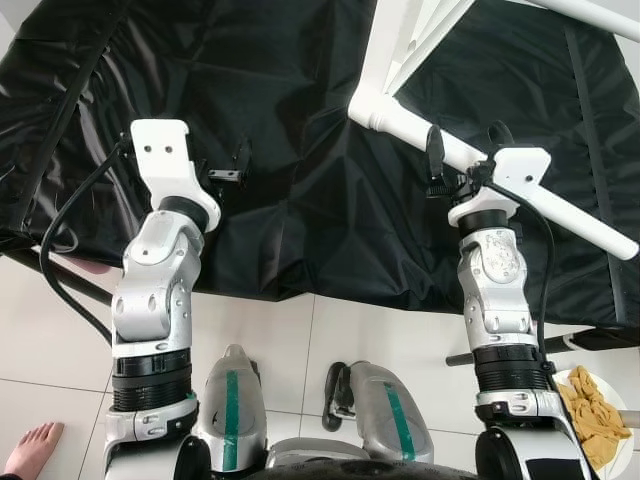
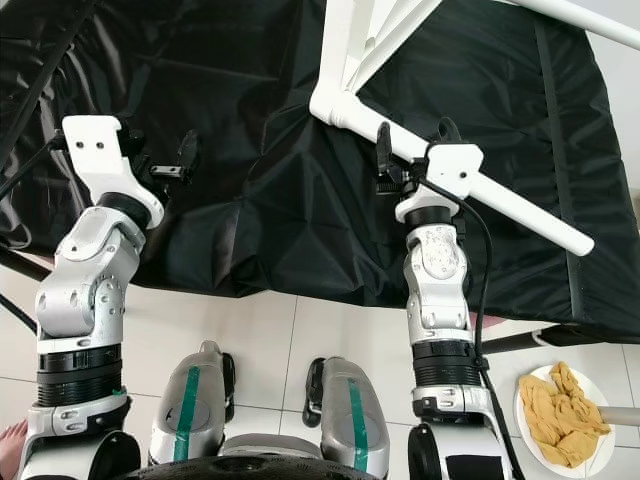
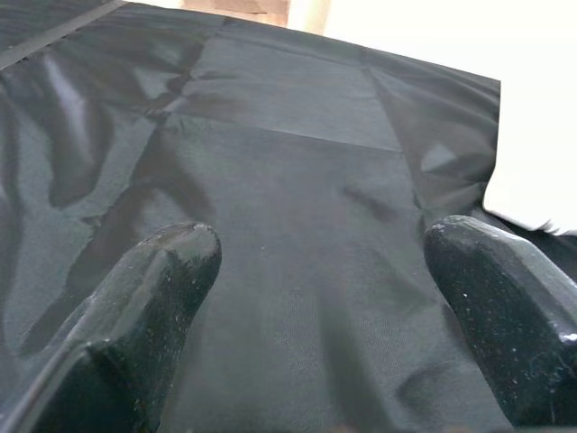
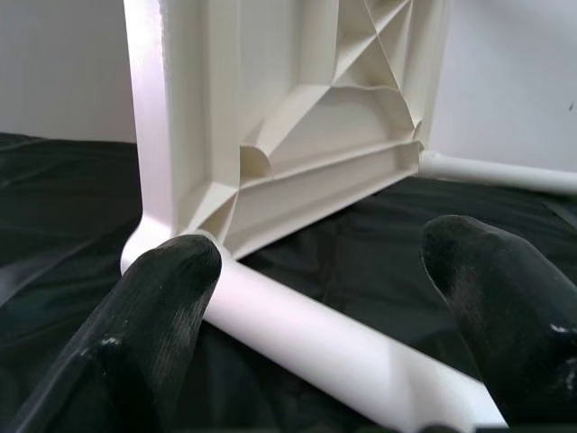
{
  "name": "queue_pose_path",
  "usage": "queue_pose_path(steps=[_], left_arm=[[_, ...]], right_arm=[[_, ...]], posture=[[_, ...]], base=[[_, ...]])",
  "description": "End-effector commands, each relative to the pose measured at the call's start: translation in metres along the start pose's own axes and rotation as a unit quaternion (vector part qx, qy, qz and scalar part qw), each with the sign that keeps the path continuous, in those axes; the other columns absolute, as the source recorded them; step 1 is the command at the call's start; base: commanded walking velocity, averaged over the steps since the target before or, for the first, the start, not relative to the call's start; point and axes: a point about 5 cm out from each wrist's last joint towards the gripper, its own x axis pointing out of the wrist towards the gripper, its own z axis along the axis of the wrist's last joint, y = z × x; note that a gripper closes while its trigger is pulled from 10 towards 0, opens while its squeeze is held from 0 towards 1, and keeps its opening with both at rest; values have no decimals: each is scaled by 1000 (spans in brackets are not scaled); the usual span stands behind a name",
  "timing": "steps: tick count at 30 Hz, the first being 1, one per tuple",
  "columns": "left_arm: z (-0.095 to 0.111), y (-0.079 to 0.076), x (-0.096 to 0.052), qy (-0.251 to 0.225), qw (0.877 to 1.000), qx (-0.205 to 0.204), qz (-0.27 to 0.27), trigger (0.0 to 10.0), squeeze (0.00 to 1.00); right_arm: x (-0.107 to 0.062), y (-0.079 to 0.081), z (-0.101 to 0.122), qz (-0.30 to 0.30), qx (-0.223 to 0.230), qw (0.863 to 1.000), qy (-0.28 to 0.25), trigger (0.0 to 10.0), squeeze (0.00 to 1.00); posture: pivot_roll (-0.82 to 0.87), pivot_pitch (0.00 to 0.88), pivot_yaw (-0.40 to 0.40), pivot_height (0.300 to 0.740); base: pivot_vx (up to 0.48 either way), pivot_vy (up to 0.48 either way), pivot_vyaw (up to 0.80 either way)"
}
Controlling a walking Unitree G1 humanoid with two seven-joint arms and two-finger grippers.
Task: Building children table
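One black sheet covers most of the head views, spread over the work surface, probably to protect the white parts; its near edge hangs over the tiled floor across the middle of the frame. On it, at the upper right, the white table top stands on edge, ribbed underside showing in the right wrist view, and a white table leg runs from its corner socket down toward the right edge of the frame. The table appears to lie this way so that the legs can be reached at their sockets.

The right gripper sits at the leg, in the upper right. Its fingers stand wide apart, both above the tube, not closed on it; they seem poised to grasp or steady the leg. Room there is narrow, with the table top's edge just beyond.

The left gripper hovers over bare sheet in the upper left, fingers wide and empty, with plenty of open cloth around it.

At the lower right a plate of yellow cloth lies on the floor, well apart from the work. A person's bare foot shows in the lower left corner, near the robot's left side, which limits stepping that way.
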Motion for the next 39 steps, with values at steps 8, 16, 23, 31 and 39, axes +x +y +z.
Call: queue_pose_path(steps=[8,16,23,31,39], left_arm=[[0,-3,0,24,1000,-5,-6,10000,0],[-1,-3,-1,31,999,1,-10,10000,0],[0,-2,-4,39,999,2,-8,10000,0],[-1,-2,-4,43,999,4,-8,10000,0],[-8,4,-4,38,999,15,9,10000,0]], right_arm=[[-6,-3,-2,-10,-2,1000,2,10000,0],[-6,-3,-2,-9,-4,1000,3,10000,0],[-6,-2,-2,-6,-5,1000,3,10000,0],[-5,-1,-3,-5,-7,1000,4,10000,0],[-6,-3,-23,3,13,995,103,10000,0]], posture=[[92,47,-19,740],[99,50,-21,740],[103,50,-21,740],[103,50,-21,740],[95,48,-27,740]], base=[[0,0,0],[0,0,0],[0,0,0],[0,0,0],[0,0,0]])
